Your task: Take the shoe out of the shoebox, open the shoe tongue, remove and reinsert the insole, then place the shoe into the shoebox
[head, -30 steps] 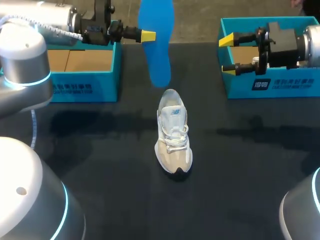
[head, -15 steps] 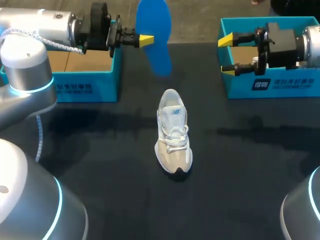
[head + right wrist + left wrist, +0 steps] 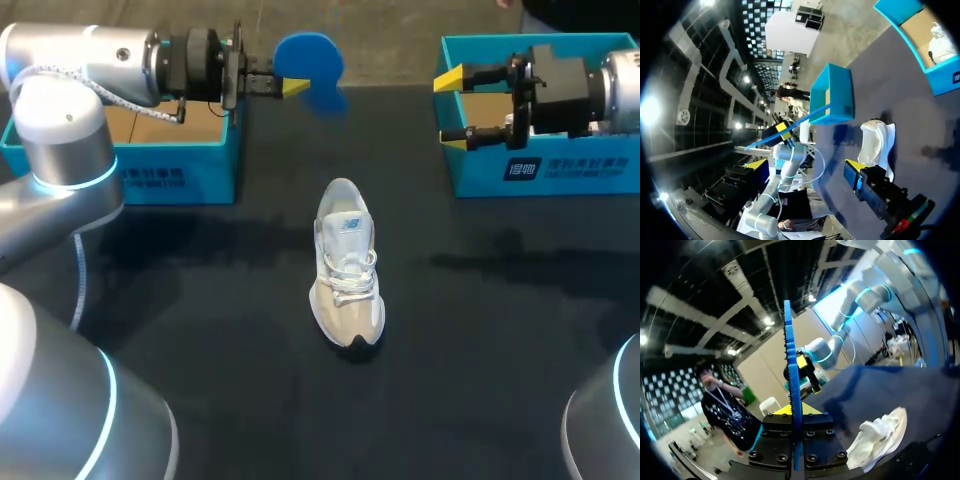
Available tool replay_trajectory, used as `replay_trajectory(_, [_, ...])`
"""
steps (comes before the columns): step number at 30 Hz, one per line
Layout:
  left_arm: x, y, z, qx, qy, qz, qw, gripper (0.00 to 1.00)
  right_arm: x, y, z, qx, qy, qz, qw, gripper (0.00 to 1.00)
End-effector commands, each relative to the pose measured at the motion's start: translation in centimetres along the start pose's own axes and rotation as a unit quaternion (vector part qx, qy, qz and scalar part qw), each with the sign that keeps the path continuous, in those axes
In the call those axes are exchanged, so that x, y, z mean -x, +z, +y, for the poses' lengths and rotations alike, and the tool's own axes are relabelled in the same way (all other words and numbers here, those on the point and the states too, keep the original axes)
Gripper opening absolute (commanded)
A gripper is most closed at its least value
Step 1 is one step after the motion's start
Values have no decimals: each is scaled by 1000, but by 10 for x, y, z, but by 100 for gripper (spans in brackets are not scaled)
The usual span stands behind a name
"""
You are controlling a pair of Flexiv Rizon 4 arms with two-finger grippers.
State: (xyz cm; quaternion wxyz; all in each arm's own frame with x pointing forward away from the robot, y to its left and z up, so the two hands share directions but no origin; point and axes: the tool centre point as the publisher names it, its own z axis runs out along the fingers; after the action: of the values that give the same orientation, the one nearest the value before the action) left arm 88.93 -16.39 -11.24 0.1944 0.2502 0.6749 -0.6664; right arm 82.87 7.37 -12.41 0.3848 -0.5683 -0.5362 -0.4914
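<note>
The pale sneaker [image 3: 347, 270] stands mid-bench [image 3: 200, 300], toe toward the near edge, its mouth left free for refitting. My left jaws pinch the blue insole [image 3: 310, 60], lifted above the far edge beside the left shoebox [image 3: 180, 160]. My right jaws gape empty at the right shoebox [image 3: 560, 170], clear of the work.

In the head view our left arm [image 3: 70, 120] hides part of the left shoebox [image 3: 170, 165], the right shoebox [image 3: 540, 172] runs off the edge, and the insole [image 3: 310, 60] covers one fingertip of our left gripper [image 3: 291, 80].
</note>
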Motion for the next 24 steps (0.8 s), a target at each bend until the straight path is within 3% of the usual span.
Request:
replay_trajectory(1, [3, 2, 2, 31, 424, -28, 905, 0, 2, 3, 3, -2, 1, 1, 1000, 100])
replay_trajectory(13, [3, 2, 2, 31, 424, -28, 905, 0, -2, 7, 7, -4, -3, 23, 1000, 100])
replay_trajectory(15, [0, 3, 5, 35, 466, -15, 884, 0, -1, 8, 8, -4, -1, 22, 1000, 100])
replay_trajectory(24, [-3, 8, 10, 41, 542, -18, 839, 0, -3, 18, 10, -9, 5, 15, 1000, 100])
